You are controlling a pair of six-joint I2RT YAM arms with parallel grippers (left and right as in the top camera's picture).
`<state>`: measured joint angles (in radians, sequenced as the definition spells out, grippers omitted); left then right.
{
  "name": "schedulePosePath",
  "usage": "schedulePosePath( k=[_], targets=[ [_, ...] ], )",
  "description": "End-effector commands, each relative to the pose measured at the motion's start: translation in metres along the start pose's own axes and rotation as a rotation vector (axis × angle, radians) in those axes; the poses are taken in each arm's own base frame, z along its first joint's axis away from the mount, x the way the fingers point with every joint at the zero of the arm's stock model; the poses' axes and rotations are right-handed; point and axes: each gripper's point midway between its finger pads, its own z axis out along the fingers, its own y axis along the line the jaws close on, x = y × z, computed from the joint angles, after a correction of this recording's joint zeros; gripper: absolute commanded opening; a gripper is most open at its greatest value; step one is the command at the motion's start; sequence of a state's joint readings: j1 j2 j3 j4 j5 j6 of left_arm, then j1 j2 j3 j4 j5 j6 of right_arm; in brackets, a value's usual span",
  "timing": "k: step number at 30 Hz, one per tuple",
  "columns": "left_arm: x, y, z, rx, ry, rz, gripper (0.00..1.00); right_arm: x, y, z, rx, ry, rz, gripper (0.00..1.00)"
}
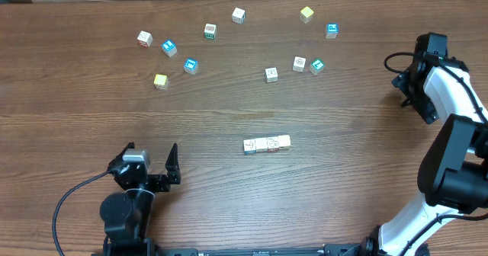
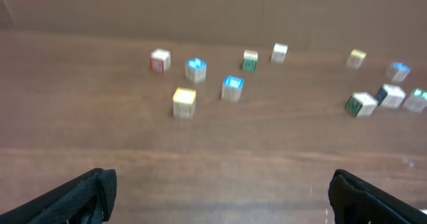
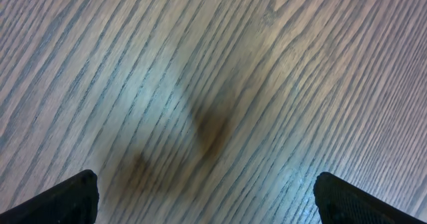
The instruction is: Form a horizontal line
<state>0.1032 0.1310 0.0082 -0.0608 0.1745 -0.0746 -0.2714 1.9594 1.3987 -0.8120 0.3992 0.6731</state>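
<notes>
Eleven loose cubes (image 1: pixel 191 65), one straight horizontal line (image 1: pixel 267 144) of four touching pale cubes; left gripper (image 2: pixel 221 187), right gripper (image 3: pixel 203 187) both wide apart.

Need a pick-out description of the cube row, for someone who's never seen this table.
On the wooden table, look nearer the robot than the loose cubes scattered along the far side. The row lies alone near the middle, running left to right. It is the only group set edge to edge in a straight line.
</notes>
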Motion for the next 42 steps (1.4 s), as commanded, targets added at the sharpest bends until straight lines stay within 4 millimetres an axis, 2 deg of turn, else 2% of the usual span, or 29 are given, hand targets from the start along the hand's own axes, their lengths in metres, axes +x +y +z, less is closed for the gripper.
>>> schedulePosePath(
  k=[1,7,15,20,42],
  targets=[
    [-0.009,-0.001,-0.003,-0.004,-0.045,0.025,0.99,-0.005,0.003,0.001,0.002,-0.013,0.001,1.0],
    [-0.025,-0.002,-0.009,-0.003,-0.119,0.039,1.0,-0.005,0.003,0.001,0.002,-0.013,0.001,1.0],
    [-0.024,0.002,-0.009,-0.027,-0.115,0.068,1.0,-0.005,0.003,0.001,0.002,-0.013,0.001,1.0],
    [-0.024,0.013,-0.009,-0.094,-0.115,0.067,0.99,-0.005,0.003,0.001,0.002,-0.013,0.001,1.0],
    [-0.024,0.013,-0.009,-0.094,-0.116,0.067,0.99,-0.004,0.005,0.0,0.0,-0.014,-0.003,1.0]
  ],
)
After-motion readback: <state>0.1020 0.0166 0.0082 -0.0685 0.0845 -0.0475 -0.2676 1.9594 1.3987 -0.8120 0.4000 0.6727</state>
